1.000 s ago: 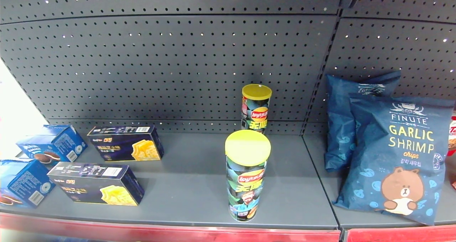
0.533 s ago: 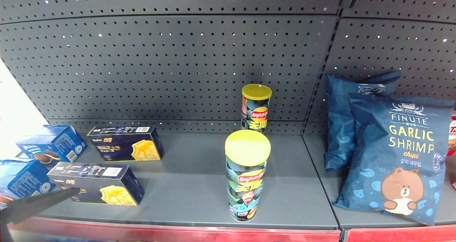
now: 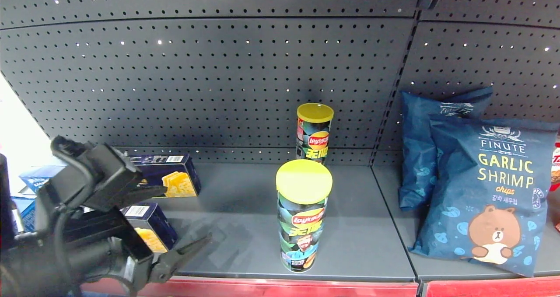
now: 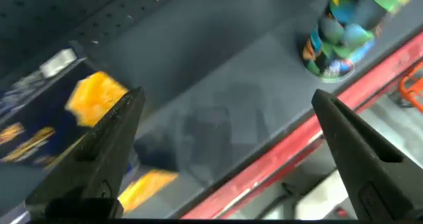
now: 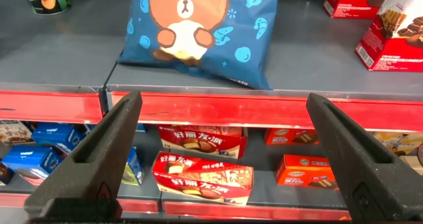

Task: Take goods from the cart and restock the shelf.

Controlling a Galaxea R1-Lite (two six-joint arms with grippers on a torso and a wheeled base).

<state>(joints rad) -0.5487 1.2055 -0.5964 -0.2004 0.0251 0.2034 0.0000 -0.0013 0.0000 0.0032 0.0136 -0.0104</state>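
- The dark grey perforated back panel (image 3: 218,82) takes up the upper half of the head view. A vertical seam right of centre divides it into two bays.
- The grey metal shelf (image 3: 236,218) spans the lower half and ends at a red front strip (image 3: 306,288) along the bottom edge. A bare stretch lies at lower centre, between the boxes and the front can.
- Two dark blue crisp bags lean at the right. The front one (image 3: 485,192) reaches close to the strip, and the rear one (image 3: 420,157) stands against the panel.
- The left pincer (image 4: 225,98) sits at lower left over the shelf's front edge, fingers apart and holding nothing.
- The right pincer (image 5: 223,98) faces the strip below the front bag, fingers apart and empty.
- Two yellow-lidded cylindrical cans stand upright and apart at centre. One (image 3: 302,218) is near the strip, the other (image 3: 314,133) is by the panel.
- Two dark blue cardboard cracker boxes (image 3: 175,181) (image 3: 151,229) lie at the left, just beside the left pincer and partly hidden by the arm.
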